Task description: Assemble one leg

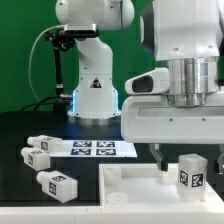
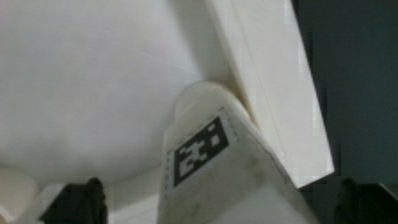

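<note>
One leg [image 1: 191, 171], a small white square post with a black-and-white tag, stands upright on the large white panel [image 1: 135, 192] near its corner at the exterior view's right. My gripper [image 1: 187, 156] hangs right over it with jaws open, one finger [image 1: 160, 154] beside the leg and apart from it. In the wrist view the leg [image 2: 224, 150] lies between my dark fingertips [image 2: 80, 203], with gaps on both sides, against the panel's raised rim [image 2: 267, 70]. My gripper [image 2: 217, 208] holds nothing.
Three more legs [image 1: 35, 143], [image 1: 34, 159], [image 1: 55, 184] lie on the black table at the exterior view's left. The marker board [image 1: 95, 148] lies flat behind the panel. The arm's white base [image 1: 93, 90] stands at the back.
</note>
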Controlling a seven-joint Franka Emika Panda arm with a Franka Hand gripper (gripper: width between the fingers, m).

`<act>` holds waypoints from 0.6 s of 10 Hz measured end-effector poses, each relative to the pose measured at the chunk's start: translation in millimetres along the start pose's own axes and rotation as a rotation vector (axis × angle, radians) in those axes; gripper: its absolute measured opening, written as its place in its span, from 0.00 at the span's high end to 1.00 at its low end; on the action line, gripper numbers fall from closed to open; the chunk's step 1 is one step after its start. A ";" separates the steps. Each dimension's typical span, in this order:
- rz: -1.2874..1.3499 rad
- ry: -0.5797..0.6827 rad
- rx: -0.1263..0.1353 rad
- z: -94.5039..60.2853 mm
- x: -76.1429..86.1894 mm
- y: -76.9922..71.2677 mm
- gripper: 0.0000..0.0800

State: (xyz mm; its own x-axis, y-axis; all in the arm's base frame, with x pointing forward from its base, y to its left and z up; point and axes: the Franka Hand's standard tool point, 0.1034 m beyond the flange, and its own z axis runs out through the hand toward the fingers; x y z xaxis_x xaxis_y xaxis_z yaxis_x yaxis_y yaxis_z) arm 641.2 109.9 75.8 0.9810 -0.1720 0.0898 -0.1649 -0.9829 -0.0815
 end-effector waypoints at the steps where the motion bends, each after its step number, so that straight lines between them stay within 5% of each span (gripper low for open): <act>1: -0.169 -0.004 -0.005 -1.4 0.0 1.2 0.19; 2: -0.125 -0.004 -0.005 -0.4 -0.2 1.8 0.22; 4: -0.097 -0.003 -0.008 -0.2 0.0 2.4 0.56; 6: 0.019 -0.003 -0.007 -0.1 -0.1 2.3 0.64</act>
State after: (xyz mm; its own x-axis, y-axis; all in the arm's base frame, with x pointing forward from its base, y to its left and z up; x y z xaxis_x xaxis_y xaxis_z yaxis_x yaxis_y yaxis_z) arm 640.7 107.6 75.7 0.9780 -0.1904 0.0851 -0.1841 -0.9799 -0.0762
